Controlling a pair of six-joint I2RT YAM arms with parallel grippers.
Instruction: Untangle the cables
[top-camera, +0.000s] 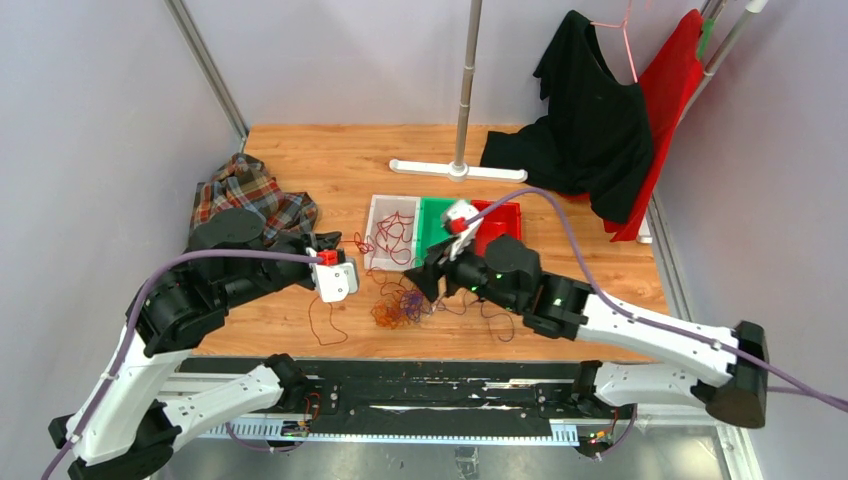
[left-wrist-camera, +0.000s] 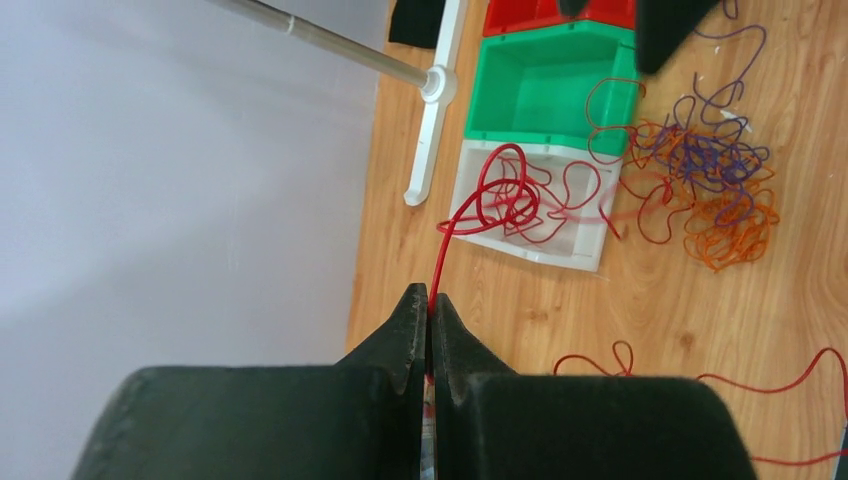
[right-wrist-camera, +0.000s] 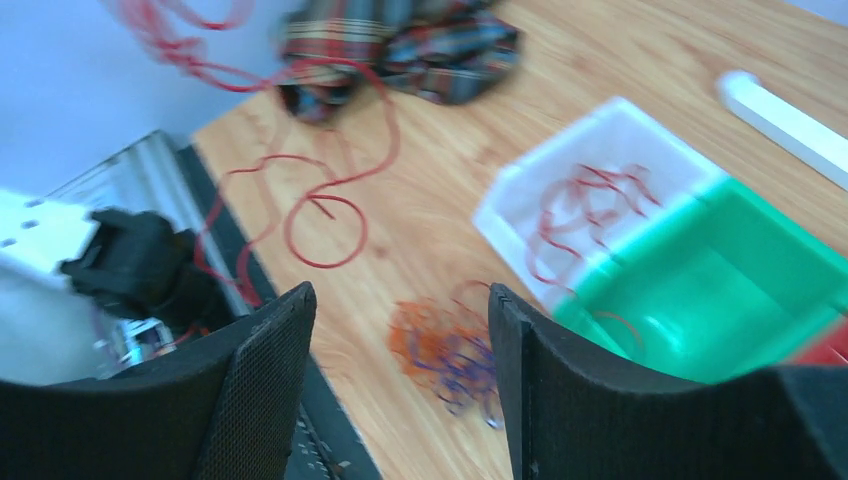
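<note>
Left gripper (left-wrist-camera: 430, 306) — tight on red cable (left-wrist-camera: 512, 203)

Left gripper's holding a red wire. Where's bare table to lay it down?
For the red wire, bare table lies between the plaid cloth and the stand base, behind the white bin. Another patch sits right of the red bin, before the black garment. Crowded: in front of the bins, around the orange-purple clump.

Red, orange and purple cables (top-camera: 400, 308), a white bin (top-camera: 374, 236), a green bin (top-camera: 432, 224), plaid cloth (top-camera: 250, 200)
</note>
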